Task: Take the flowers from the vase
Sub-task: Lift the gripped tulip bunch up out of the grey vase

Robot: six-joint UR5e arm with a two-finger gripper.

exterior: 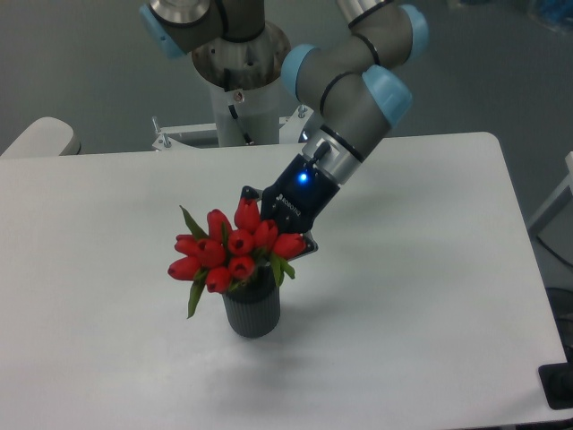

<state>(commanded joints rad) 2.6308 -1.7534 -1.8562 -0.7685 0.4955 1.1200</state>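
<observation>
A white table [430,296] fills the view, seen from above and in front; the vase [252,310] is the landmark here, a small dark grey ribbed cylinder standing upright on the table, nearer the camera than anything else on it; directly above the vase sit the flowers [228,253], a tight bunch of red tulip buds with pointed green leaves, spreading wider than the vase mouth; the bunch looks lifted a little, its heads clear of the rim, though the stems are hidden by leaves and seem to reach down into the vase; just behind the vase and to its upper right, the gripper [269,240] presses into the back of the bunch, its dark body showing a small blue light; its fingers are buried among the buds, so I cannot tell whether they are pinching the stems or spread apart; the slanted approach probably lets the arm reach the stems from behind without knocking the vase; further behind the vase, the grey and pale blue robot arm [354,85] rises to its base [237,63] at the table's far edge.
</observation>
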